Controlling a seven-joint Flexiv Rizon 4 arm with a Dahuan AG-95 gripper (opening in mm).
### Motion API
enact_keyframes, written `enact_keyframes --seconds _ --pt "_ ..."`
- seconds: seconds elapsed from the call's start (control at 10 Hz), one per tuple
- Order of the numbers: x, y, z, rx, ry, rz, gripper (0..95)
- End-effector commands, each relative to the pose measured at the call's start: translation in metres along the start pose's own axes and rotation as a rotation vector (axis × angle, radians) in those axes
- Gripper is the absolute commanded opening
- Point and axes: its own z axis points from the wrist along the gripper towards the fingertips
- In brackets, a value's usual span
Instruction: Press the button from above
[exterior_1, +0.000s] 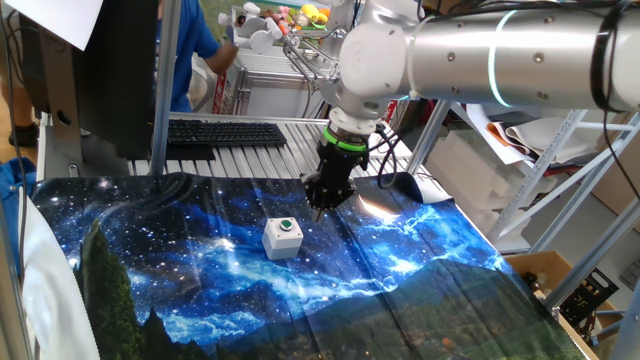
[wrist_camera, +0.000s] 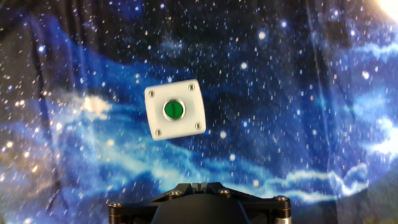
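Observation:
The green button (exterior_1: 286, 226) sits in the top of a small light-grey box (exterior_1: 280, 242) on the galaxy-print cloth (exterior_1: 200, 270). My gripper (exterior_1: 321, 208) hangs from the silver arm, pointing down, above the cloth and a little behind and to the right of the box, not touching it. In the hand view the box (wrist_camera: 186, 93) lies ahead of the gripper (wrist_camera: 200, 185), slightly left of centre, with the button (wrist_camera: 173, 109) fully visible from above. The fingertips meet with no gap between them and hold nothing.
A black keyboard (exterior_1: 225, 132) lies on the slatted table behind the cloth. A metal post (exterior_1: 165, 90) stands at the back left. A person in blue (exterior_1: 190, 50) is behind it. Frame struts (exterior_1: 545, 170) and a cardboard box (exterior_1: 545, 270) are to the right.

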Motion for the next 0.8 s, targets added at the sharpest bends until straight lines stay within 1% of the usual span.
enact_keyframes --seconds 0.1,0.2,0.3,0.4,0.6,0.8 --pt "-0.0035 0.0008 -0.0006 -0.003 0.009 -0.001 0.0" --pt "-0.0035 0.0009 -0.0001 -0.007 0.011 -0.018 0.0" --pt "-0.0035 0.0009 -0.0001 -0.012 0.010 -0.074 0.0" --pt "-0.0035 0.0009 -0.0001 -0.012 0.008 -0.104 0.0" --pt "-0.0035 0.0010 0.0003 -0.013 0.006 -0.118 0.0" --pt "-0.0034 0.0013 0.0004 -0.013 0.005 -0.106 0.0"
